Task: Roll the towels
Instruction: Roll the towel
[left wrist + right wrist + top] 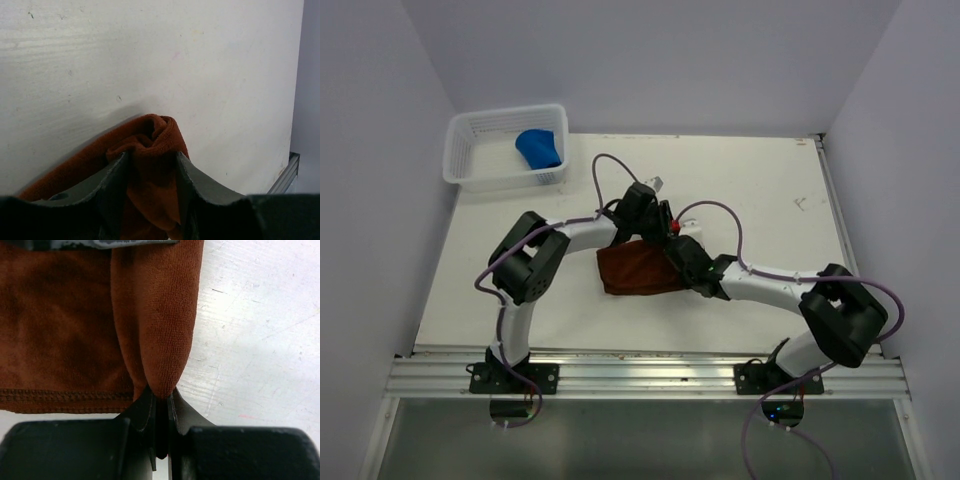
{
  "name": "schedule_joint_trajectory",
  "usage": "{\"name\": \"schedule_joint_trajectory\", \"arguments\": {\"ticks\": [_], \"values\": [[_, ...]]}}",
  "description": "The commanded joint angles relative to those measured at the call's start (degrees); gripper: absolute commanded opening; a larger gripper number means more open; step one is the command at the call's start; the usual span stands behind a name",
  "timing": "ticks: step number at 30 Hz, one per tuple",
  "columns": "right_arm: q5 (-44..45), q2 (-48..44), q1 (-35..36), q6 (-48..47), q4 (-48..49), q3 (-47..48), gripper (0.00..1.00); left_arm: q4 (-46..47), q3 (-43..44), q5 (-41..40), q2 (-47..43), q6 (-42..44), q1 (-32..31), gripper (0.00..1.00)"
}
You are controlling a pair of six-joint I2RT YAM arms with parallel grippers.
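Note:
A rust-brown towel (630,270) lies partly rolled on the white table (770,200), between the two arms. My left gripper (655,222) is at its far edge. In the left wrist view the fingers (117,170) close on the rolled end of the towel (150,132), cloth filling the gap of the gripper (150,157). My right gripper (680,255) is at the towel's right side. Its jaws (159,392) are shut on a raised fold of the brown towel (155,315). The blue towel (540,148) lies bunched in the basket.
A white mesh basket (505,181) stands at the table's far left corner, holding the blue towel. An aluminium rail (650,375) runs along the near edge with both arm bases on it. White walls enclose the left, back and right sides.

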Motion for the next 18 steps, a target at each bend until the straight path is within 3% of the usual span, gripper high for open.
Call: {"name": "schedule_joint_trajectory", "arguments": {"ticks": [1, 4, 12, 15, 16, 18], "values": [[3.4, -2.9, 1.1, -1.5, 3.5, -1.6, 0.00, -1.7, 2.5, -2.4, 2.0, 2.6, 0.7, 0.45], [4.1, -3.4, 1.7, -2.4, 4.1, -2.1, 0.00, -2.5, 3.9, -2.7, 3.1, 3.0, 1.0, 0.56], [6.7, -2.5, 3.3, -2.9, 3.4, -0.9, 0.00, 0.3, 4.0, -0.5, 4.1, 2.6, 1.0, 0.54], [9.8, -2.0, 4.8, -3.3, 2.7, -0.4, 0.00, 0.7, 4.1, -0.6, 4.6, 2.7, 1.0, 0.33], [10.7, -1.6, 5.3, -3.5, 2.3, 0.2, 0.00, 0.6, 4.2, -0.6, 4.8, 2.8, 1.1, 0.15], [13.2, -0.4, 6.6, -3.7, 1.1, 1.6, 0.00, 0.9, 4.3, -1.1, 4.9, 2.8, 1.3, 0.01]]}}
